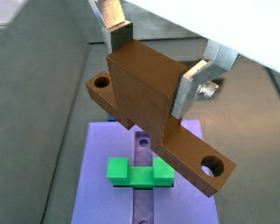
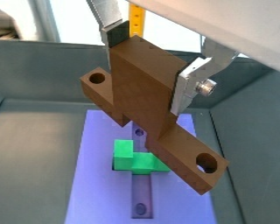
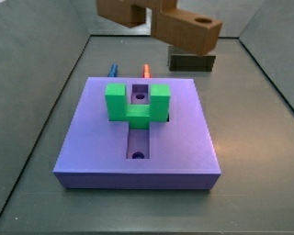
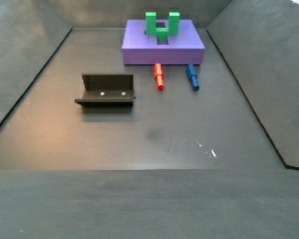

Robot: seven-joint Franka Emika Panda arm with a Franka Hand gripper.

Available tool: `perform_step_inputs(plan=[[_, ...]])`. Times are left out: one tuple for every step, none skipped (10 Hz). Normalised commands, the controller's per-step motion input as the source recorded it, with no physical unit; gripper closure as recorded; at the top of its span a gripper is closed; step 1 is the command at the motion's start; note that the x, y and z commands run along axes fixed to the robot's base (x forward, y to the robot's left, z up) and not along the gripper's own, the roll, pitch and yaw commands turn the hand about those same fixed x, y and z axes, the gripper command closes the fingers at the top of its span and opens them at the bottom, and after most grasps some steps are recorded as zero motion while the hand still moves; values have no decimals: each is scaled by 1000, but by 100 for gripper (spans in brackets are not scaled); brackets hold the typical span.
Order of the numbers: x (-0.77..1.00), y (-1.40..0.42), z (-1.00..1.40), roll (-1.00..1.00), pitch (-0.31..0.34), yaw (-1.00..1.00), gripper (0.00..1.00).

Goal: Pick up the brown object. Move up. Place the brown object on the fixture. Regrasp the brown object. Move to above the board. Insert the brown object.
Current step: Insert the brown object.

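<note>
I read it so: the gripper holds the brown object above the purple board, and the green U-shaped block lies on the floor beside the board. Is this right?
Not quite. The gripper does hold the brown object above the purple board, but the green U-shaped block stands on top of the board, over its central slot, not on the floor; a side view shows this.

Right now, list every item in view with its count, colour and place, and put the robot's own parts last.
Bar: one, brown, holes near its ends, held in the air above the slab.
Slab: one, purple, flat on the floor, slot with holes down its middle.
U-block: one, green, standing on the slab over the slot.
Pegs: one orange, one blue, lying on the floor beside the slab.
Fixture: one, dark, on the floor apart from the slab.
Gripper: one, silver fingers shut on the bar.
</note>
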Motion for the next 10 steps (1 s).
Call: perform_step_inputs(plan=[[223, -6, -189, -150, 0, -814, 100], [251, -11, -217, -139, 0, -797, 100], [240, -89, -240, -44, 0, -814, 100], [117, -109, -223, 0, -3, -766, 100], [0, -163, -197, 9, -51, -763, 100], [-26, -254, -217, 69, -59, -754, 100], [-91, -243, -340, 17, -74, -626, 100], [-71, -149, -311, 86, -66, -620, 100], [0, 0, -311, 113, 0, -843, 100], [0, 0, -329, 79, 17, -954, 100]])
